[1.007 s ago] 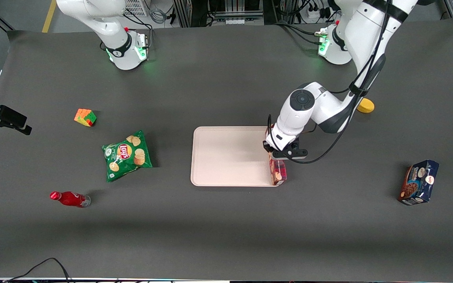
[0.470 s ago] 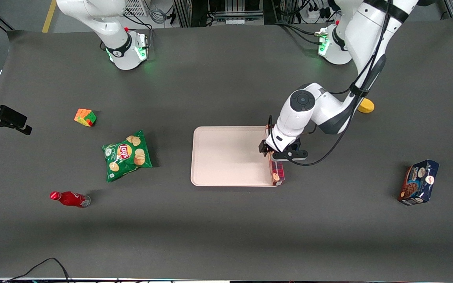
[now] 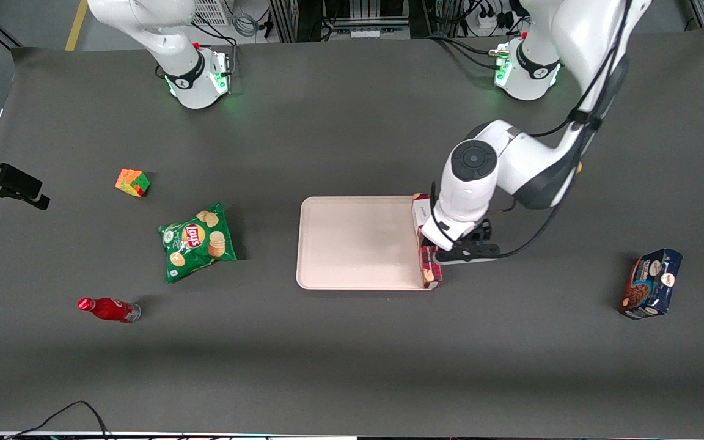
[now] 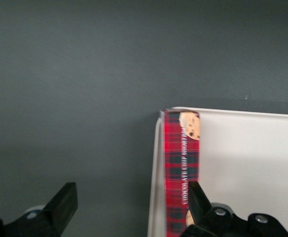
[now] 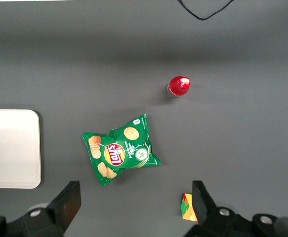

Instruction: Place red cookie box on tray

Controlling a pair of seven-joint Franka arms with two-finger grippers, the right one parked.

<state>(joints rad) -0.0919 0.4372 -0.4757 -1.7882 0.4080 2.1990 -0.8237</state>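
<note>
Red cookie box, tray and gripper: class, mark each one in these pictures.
Red cookie box (image 4: 181,163), left wrist view: plaid top face.
Tray (image 3: 352,241), front view: bare floor.
Gripper (image 4: 129,205), left wrist view: open, above the box; gap between fingertips.

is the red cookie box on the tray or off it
On it, at the very edge: the red cookie box lies along the tray rim toward the working arm's end. The gripper above is open.

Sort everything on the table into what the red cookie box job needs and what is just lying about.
Job:
- red cookie box, lying along the tray's edge toward the working arm's end
- tray
- pincer, open, above the box

Lying about:
- blue cookie box
- chips bag
- red bottle
- puzzle cube
</note>
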